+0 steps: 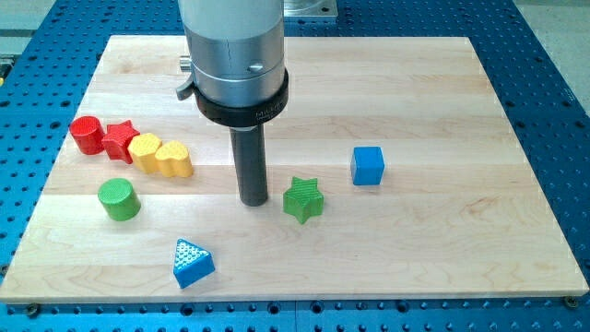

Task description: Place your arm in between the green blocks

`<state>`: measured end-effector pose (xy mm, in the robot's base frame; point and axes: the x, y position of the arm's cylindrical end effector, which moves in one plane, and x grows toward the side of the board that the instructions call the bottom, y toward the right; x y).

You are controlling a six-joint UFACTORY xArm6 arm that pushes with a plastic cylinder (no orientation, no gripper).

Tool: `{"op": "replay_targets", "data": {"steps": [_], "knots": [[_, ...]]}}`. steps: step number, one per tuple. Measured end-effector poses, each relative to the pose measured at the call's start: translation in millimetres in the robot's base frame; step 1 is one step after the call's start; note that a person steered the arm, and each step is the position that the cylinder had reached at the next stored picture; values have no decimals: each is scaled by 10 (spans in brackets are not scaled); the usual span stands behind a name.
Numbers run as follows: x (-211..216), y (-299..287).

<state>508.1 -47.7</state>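
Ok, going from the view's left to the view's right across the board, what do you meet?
Red cylinder → red star → yellow blocks → blue triangle → my tip → green star → blue cube. Green cylinder overlaps the red star's span.

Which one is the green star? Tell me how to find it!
Start at the wooden board and find the dark rod coming down in its middle. Just to the view's right of my tip sits the green star block, close beside it. The other green block is a round cylinder far to the view's left; only this one has points.
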Motion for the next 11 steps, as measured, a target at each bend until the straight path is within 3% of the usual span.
{"op": "replay_targets", "data": {"steps": [2, 8, 11], "knots": [[-21, -336], [-19, -347], [194, -616]]}}
